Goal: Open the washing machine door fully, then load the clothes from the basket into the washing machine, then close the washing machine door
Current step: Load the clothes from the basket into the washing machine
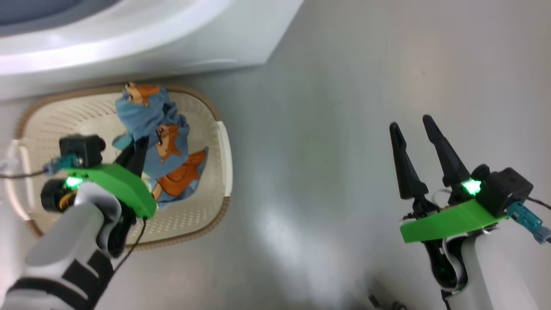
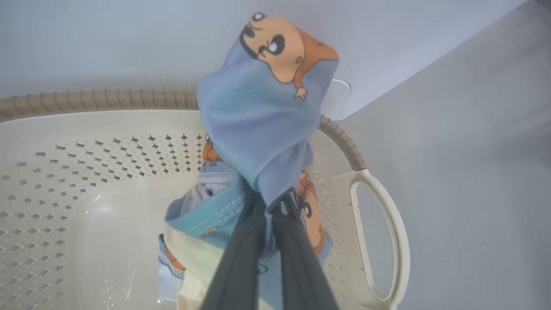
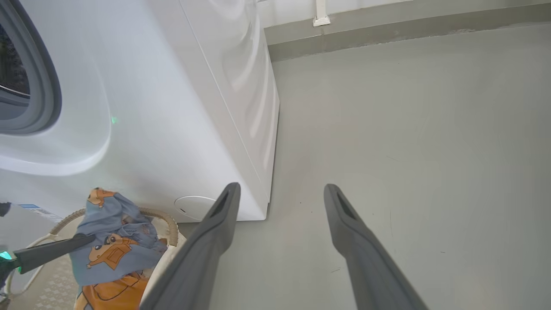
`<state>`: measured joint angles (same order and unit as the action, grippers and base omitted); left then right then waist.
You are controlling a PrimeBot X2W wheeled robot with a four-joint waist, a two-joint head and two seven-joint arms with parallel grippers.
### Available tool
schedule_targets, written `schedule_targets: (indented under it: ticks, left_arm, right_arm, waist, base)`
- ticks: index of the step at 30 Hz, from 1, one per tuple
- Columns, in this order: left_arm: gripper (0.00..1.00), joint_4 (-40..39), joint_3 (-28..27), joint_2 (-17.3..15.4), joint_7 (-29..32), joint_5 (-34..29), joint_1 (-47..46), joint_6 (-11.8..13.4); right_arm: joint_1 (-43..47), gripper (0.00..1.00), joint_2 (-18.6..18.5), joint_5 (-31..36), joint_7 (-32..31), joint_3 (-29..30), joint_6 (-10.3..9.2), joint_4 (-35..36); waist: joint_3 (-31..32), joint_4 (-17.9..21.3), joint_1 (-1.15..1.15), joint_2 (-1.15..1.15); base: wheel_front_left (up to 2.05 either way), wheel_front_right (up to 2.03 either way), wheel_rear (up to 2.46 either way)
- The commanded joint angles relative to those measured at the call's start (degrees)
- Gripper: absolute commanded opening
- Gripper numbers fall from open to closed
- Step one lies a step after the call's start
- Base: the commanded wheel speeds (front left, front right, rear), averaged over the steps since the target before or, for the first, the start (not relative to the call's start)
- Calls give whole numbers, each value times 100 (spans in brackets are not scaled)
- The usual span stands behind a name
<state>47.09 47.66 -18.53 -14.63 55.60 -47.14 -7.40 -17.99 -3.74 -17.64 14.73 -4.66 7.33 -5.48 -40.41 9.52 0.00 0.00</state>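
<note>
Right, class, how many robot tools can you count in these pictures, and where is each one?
2. The left tool is over the basket, shut on the clothes. The right tool is open above the floor.

Pale grey-white shells are used on each forearm (image 1: 64, 241), with black bands (image 1: 90, 267) wrapped round the left one. Each wrist is capped by a bright green plate (image 1: 452, 221), a black camera box (image 1: 506, 185), a glowing green light (image 1: 472, 187) and a teal plug (image 1: 527, 219) with thin dark cable. The right gripper (image 1: 410, 122) is fitted with long, pointy dark fingers (image 1: 404, 161).
</note>
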Motion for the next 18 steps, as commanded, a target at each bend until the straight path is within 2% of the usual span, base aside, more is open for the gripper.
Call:
schedule_targets:
  ticks: [1,18]
  left_arm:
    - [0,-114,-241,-148,-37,-83,178,-9]
    - [0,-1015,-2316,108,-37,-1563,1874,-9]
  right_arm:
    - [259,100,-39,49,27,-84,16,76]
    - [1137,100,-411,-131,27,-25,16,-260]
  waist:
    - [412,-291,0,0]
    - [2076,-776,0,0]
  base:
    - [0,0,0]
    - [0,0,0]
